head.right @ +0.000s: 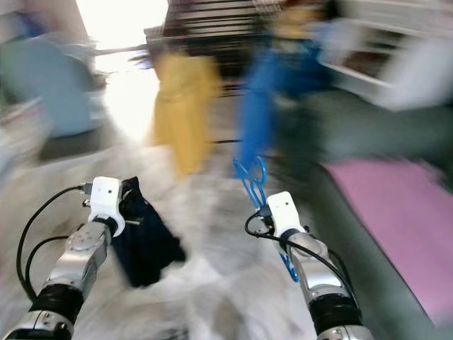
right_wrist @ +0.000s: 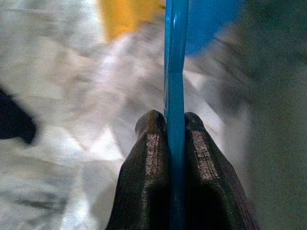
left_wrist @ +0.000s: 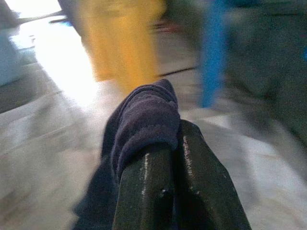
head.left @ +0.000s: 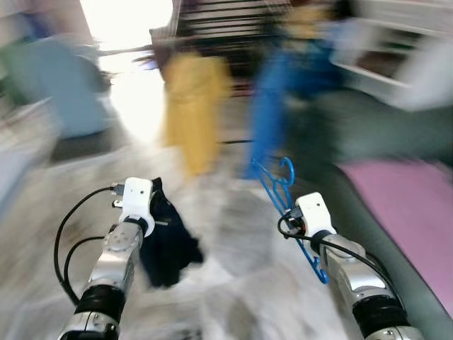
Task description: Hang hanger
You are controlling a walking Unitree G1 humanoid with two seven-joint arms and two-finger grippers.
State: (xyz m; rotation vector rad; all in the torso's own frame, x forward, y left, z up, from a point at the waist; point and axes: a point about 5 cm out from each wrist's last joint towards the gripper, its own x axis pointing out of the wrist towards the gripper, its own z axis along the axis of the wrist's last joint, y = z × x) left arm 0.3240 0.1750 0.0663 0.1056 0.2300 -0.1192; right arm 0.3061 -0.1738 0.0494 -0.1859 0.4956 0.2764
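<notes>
Between right fingers (right_wrist: 153, 158), one blue hanger (head.left: 283, 195); left gripper (left_wrist: 175, 158) pinches one dark garment (head.left: 168, 244).

Two robot grippers: the left gripper (left_wrist: 168, 191) clamps one dark navy garment (head.left: 166, 241), and the right gripper (right_wrist: 175, 158) clamps one blue plastic hanger (head.left: 283, 195). Ahead, blurred, two garments hang: one yellow garment (head.left: 192, 106) and one blue garment (head.left: 279, 99). One pink mat (head.left: 407, 212) lies at the right. One pale blue shape (head.left: 60, 85) stands at the left, too blurred to identify.
</notes>
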